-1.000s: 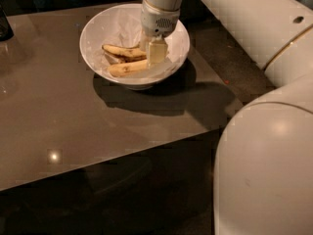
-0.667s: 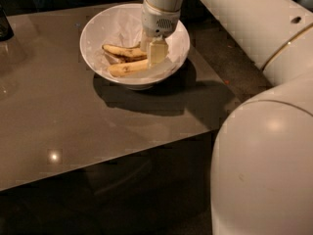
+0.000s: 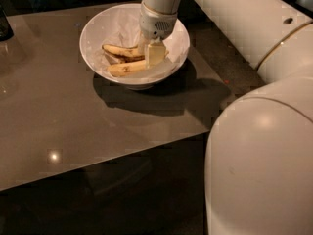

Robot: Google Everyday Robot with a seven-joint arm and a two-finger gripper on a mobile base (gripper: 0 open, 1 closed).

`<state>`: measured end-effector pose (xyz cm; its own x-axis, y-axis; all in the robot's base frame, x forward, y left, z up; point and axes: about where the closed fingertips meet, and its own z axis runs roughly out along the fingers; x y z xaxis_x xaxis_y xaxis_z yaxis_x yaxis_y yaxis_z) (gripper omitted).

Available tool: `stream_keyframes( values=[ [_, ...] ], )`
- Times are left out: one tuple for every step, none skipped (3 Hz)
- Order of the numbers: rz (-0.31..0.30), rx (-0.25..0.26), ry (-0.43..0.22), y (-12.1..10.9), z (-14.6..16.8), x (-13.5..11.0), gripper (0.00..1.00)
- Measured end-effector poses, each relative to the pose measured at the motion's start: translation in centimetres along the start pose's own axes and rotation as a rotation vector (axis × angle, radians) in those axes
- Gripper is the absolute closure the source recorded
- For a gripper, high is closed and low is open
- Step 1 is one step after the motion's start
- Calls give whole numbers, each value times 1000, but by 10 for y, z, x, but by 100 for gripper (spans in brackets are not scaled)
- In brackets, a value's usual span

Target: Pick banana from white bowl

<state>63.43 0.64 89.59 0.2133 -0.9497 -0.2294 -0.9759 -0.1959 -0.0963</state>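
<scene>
Two fruits share the white bowl (image 3: 90,31), which sits near the far edge of the table (image 3: 73,126), toward its right corner. The banana (image 3: 124,69), pale and straight, lies along the bowl's near wall, just beside the darker banana (image 3: 120,51). The gripper (image 3: 153,57) reaches down at its right end, probably to take it clear of its neighbour; whether it has closed, I cannot tell.

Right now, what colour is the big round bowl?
Glossy white, in the camera view. The gripper sits inside the big round bowl, by the pale yellow banana.
</scene>
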Motion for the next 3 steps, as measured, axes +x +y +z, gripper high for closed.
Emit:
stream_keyframes(
  values=[
    [-13, -16, -7, 3, 8, -3, 38],
    [-20, -31, -11, 7, 14, -4, 42],
    [-41, -11, -3, 12, 12, -7, 61]
  ],
)
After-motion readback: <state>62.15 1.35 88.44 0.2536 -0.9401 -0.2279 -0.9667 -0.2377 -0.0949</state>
